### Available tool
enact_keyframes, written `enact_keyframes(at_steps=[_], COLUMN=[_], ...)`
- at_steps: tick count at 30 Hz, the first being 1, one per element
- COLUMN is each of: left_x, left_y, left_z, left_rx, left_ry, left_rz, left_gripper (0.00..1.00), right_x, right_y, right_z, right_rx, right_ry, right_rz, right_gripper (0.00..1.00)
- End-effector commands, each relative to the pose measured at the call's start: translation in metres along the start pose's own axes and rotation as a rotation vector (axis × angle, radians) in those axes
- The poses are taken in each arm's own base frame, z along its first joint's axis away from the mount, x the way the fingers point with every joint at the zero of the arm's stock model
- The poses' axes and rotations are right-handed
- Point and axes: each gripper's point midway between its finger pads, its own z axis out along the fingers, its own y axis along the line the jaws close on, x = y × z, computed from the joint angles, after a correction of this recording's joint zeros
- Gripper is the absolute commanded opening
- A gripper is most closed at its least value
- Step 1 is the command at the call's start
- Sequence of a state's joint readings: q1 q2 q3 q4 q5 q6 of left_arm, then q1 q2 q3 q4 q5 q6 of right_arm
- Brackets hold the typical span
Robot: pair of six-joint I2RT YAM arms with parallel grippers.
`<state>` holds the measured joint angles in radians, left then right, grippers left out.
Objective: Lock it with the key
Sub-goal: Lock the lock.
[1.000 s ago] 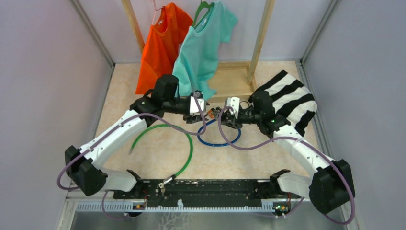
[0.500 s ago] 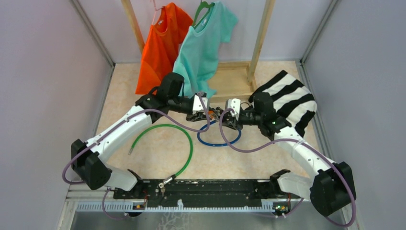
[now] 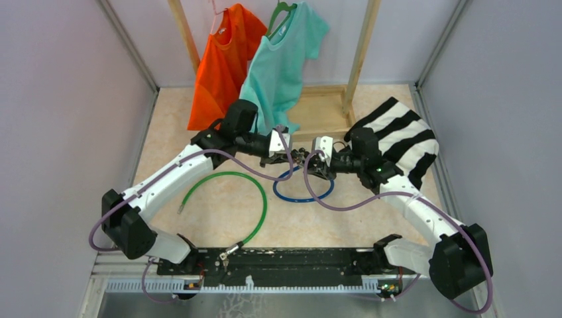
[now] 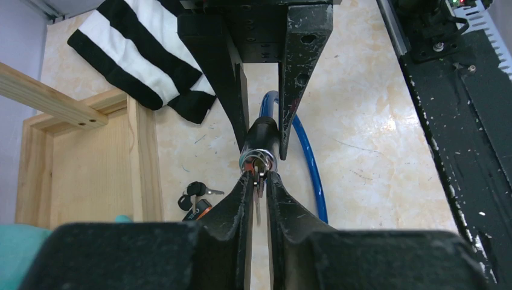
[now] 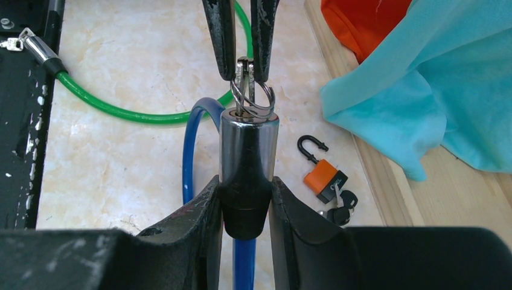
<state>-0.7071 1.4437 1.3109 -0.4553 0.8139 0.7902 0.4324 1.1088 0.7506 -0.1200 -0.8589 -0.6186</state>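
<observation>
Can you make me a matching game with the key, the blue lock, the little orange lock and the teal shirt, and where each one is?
1 key
2 blue lock
3 orange lock
4 teal shirt

A hanging on a hanger
B lying open on the table
C pinched by the left claw
D gripped by the right claw

Pairs: 1-C, 2-D, 3-B, 4-A

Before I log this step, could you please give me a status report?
Left gripper pinching the key. Right gripper clamped on the blue lock. Key seated in the keyhole. Orange padlock lies aside on the table, not in the way.
</observation>
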Motion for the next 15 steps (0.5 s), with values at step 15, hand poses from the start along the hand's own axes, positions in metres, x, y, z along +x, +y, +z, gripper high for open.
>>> enact_keyframes(at_steps=[15], left_x=[0.01], left_y=[-0.011], left_z=[0.008], left_rx=[-0.098], left_ry=[-0.028], left_rz=[-0.477], left_gripper=[0.0], right_x=[0.002], right_y=[0.005], right_z=[0.001], right_rx=[-0.003], right_ry=[0.007], right_rz=[0.011], right_gripper=[0.0])
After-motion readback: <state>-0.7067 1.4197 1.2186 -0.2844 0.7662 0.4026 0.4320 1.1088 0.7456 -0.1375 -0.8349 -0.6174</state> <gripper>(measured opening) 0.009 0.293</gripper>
